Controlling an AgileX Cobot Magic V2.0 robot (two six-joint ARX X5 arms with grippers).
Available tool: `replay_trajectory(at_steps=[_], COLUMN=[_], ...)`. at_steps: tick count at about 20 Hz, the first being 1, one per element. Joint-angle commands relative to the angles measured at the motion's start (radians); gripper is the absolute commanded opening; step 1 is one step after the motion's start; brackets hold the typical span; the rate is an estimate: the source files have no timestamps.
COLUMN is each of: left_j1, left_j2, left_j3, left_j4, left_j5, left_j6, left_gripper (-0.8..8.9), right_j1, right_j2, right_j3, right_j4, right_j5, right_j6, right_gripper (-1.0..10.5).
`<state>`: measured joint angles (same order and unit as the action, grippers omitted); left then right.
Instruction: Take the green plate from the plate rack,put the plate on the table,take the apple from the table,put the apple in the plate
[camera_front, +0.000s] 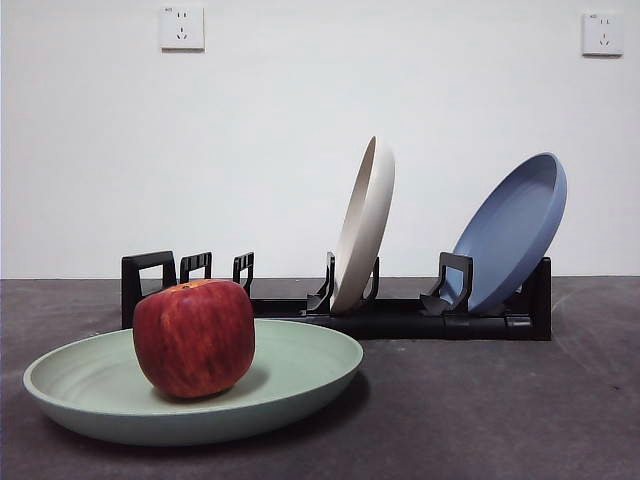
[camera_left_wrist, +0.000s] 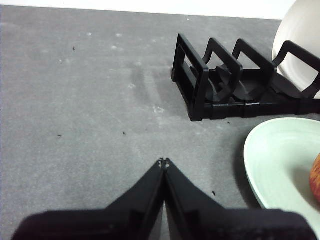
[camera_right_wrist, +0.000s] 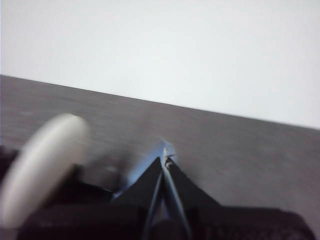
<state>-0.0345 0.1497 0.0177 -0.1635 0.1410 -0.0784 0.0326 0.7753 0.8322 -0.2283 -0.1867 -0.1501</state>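
The green plate (camera_front: 300, 365) lies flat on the table (camera_front: 500, 410) at the front left, with the red apple (camera_front: 195, 337) resting in it. The black plate rack (camera_front: 400, 318) stands behind, holding a cream-white plate (camera_front: 365, 222) and a blue plate (camera_front: 512, 230). In the left wrist view, my left gripper (camera_left_wrist: 164, 162) is shut and empty above bare table (camera_left_wrist: 75, 100), beside the green plate (camera_left_wrist: 280, 165), the apple's edge (camera_left_wrist: 315, 177) and the rack's end (camera_left_wrist: 220, 82). In the blurred right wrist view, my right gripper (camera_right_wrist: 167, 160) is shut and empty above the blue plate (camera_right_wrist: 142, 170).
The rack's left slots (camera_front: 190, 268) hold nothing. The cream-white plate also shows in the left wrist view (camera_left_wrist: 300, 35) and in the right wrist view (camera_right_wrist: 42, 160). A white wall with two sockets (camera_front: 181, 27) stands behind the table.
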Motion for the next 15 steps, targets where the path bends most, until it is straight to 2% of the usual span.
replay_trajectory(at_steps=[1, 5, 8, 11, 15], left_j1=[0.004, 0.004, 0.004, 0.004, 0.004], left_j2=[0.01, 0.028, 0.041, 0.058, 0.077], left_j3=[-0.007, -0.007, -0.007, -0.007, -0.007], left_j4=[0.008, 0.008, 0.008, 0.008, 0.019], left_j5=[-0.003, -0.003, -0.003, -0.003, -0.003], left_j6=[0.009, 0.009, 0.009, 0.009, 0.009], left_gripper=[-0.04, -0.04, -0.04, -0.04, -0.04], right_j1=[-0.064, -0.119, -0.122, -0.123, -0.117], right_j2=[-0.084, -0.301, -0.469, -0.598, -0.688], right_j3=[-0.132, -0.406, -0.596, -0.73, -0.805], right_j4=[0.059, 0.229, 0.318, 0.321, 0.239], right_j5=[-0.004, 0.055, 0.064, 0.151, 0.154], right_j6=[-0.009, -0.011, -0.004, 0.05, 0.122], right_gripper=[-0.1, -0.1, -0.1, -0.1, -0.1])
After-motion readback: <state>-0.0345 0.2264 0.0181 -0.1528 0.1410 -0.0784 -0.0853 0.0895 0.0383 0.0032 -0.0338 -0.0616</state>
